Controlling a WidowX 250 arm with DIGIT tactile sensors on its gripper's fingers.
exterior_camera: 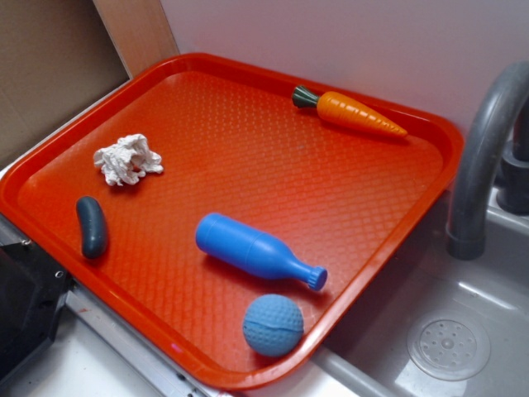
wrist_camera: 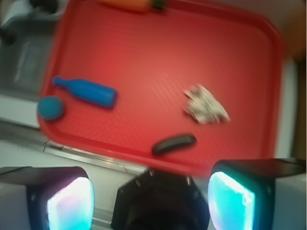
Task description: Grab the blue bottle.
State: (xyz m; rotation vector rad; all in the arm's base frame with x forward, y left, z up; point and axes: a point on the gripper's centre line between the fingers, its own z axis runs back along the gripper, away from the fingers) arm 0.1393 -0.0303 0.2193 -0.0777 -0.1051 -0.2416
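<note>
Wide-open, empty gripper (wrist_camera: 151,203) hovers outside red plastic tray's rim (wrist_camera: 120,155); smooth blue plastic bottle (exterior_camera: 256,251) lies near another edge.

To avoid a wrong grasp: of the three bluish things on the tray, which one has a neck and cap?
The blue bottle, lying sideways; the blue ball is round, the dark capsule plain.
</note>
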